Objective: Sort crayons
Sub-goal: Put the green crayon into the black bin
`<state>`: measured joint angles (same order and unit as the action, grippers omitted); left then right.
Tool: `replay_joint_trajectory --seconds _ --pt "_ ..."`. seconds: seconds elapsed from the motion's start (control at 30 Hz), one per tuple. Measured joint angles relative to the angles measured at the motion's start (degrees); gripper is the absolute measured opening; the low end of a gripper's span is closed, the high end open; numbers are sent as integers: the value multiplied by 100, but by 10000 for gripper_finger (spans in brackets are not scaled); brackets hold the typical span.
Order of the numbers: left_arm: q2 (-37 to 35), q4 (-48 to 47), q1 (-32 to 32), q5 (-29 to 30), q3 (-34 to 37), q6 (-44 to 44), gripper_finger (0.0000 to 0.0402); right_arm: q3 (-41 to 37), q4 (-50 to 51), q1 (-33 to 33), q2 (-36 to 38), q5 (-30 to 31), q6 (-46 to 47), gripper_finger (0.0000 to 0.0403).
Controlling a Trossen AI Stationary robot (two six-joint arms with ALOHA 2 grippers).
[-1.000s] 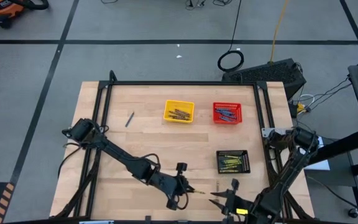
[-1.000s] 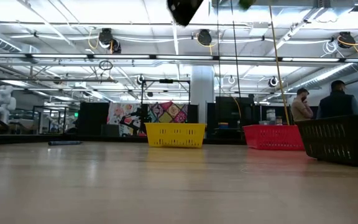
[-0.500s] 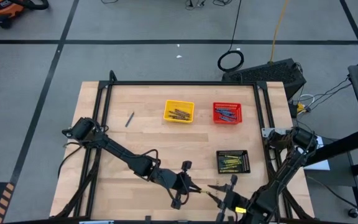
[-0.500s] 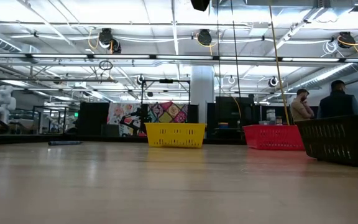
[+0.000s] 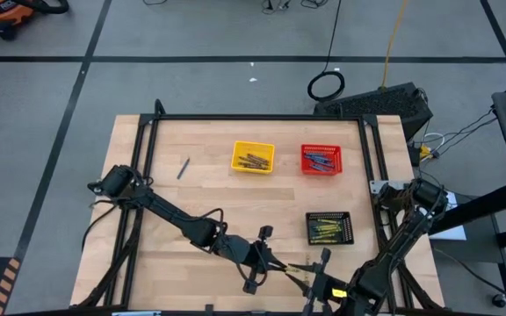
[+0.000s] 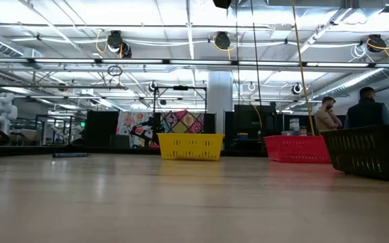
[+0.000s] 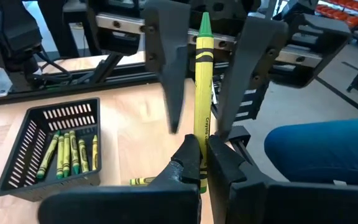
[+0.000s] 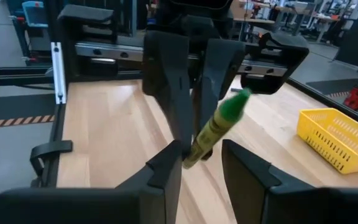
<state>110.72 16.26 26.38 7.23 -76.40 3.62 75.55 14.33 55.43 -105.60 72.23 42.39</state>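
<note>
Above the table near its front edge, my left gripper [image 5: 277,266] is shut on a yellow-green crayon [image 7: 204,81] with a green tip. My right gripper [image 5: 304,270] faces it, open, with one finger on each side of the crayon's tip half [image 8: 219,124]; no touch shows. One dark crayon [image 5: 183,168] lies loose at the far left. Another yellow-green crayon [image 7: 143,181] lies beside the black basket [image 5: 328,227], which holds yellow-green crayons. The yellow basket [image 5: 253,157] and the red basket [image 5: 321,160] hold further crayons. My left gripper pinches the crayon's blunt end [image 7: 202,152] between its two fingers. It comes from the table's left, slanting slightly down. The crayon sticks straight out ahead of the fingers, in line with them, its green tip toward my right gripper. The crayon is lifted clear of the table.
The three baskets stand in the table's far and right half [image 6: 190,146]. The bare wood between them and the front edge is open. A black frame [image 5: 262,117] runs round the table. A person's blue-clad leg [image 7: 328,149] shows past the table's edge; people stand far behind [image 6: 367,108].
My left gripper has carried the crayon a little toward the table's right and tipped up nearer to level. My right gripper has come toward the table's left and rolled, and its fingers now flank the crayon. Both have risen slightly.
</note>
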Motion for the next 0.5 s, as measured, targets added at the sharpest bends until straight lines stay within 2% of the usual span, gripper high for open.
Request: replay_joint_trajectory --seconds 0.27,0.5 --pt "0 -5 -20 -125 0 -2 0 0 -9 -74 0 -7 -111 100" --pt "0 -20 -74 -162 0 -4 0 1 -191 -71 26 7 -290 70"
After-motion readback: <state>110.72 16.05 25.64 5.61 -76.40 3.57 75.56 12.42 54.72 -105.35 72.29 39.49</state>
